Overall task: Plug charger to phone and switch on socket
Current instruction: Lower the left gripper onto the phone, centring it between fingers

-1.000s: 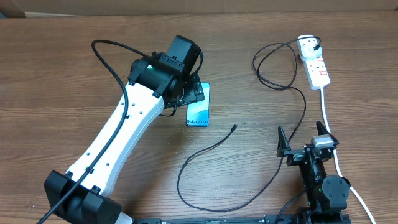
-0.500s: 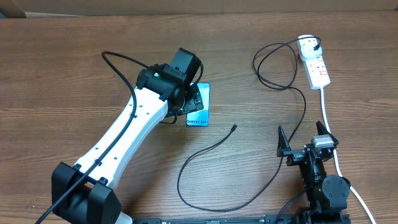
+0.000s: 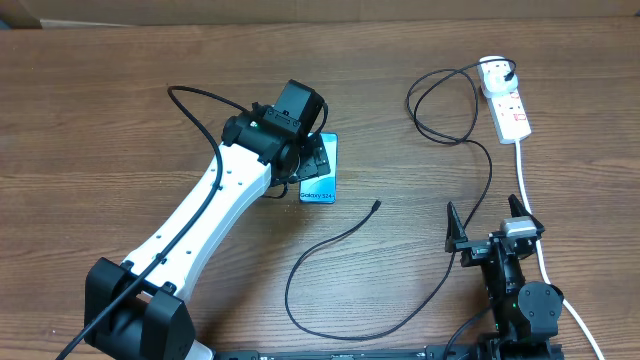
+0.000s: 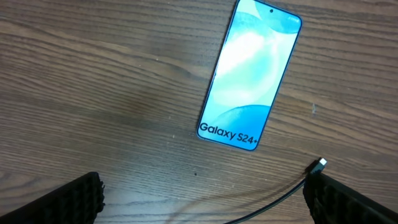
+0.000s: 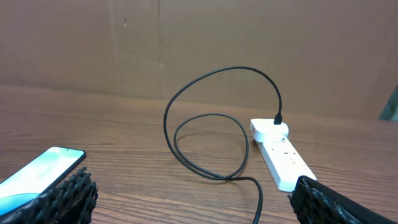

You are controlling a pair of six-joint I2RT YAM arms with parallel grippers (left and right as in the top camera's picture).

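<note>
Surface: brown wood-grain desk (image 3: pixel 100 100), with a plain brown cardboard wall (image 5: pixel 93 43) behind the far edge.
Left gripper (image 4: pixel 211 202): jaws spread wide, nothing between them; black ribbed pads (image 4: pixel 81 199) at the bottom corners of the wrist view, wood and the black cable in the gap.
Left gripper, place: over the middle of the desk, covering the phone's far left corner in the overhead view.
Left arm (image 3: pixel 200 235): white links, stretched diagonally from the near left corner toward the middle.
Right gripper (image 3: pixel 487 228): jaws equally wide, empty, low by the near edge on the right side, pointing toward the far edge.
Phone (image 4: pixel 249 74): flat on the desk, screen up, light blue and white, "Galaxy S24+" at the end nearer the near edge; tilted slightly; around the desk's middle.
Plug tip (image 4: pixel 321 163): lying on the wood just right of the phone's lettered end, apart from it, not inserted.
Charger (image 3: pixel 288 288): thin black cable running from the tip in a wide curve toward the near edge, then right and up past the right gripper, looping near the far right corner.
Socket (image 3: pixel 508 100): white strip with red marks, flat near the far right corner, well apart from the phone.
Black plug (image 5: pixel 278 119): seated in the socket's far end.
White cord (image 3: pixel 522 170): leaving the socket's near end, passing beside the right gripper toward the near edge.
Switch position: too small to tell.
</note>
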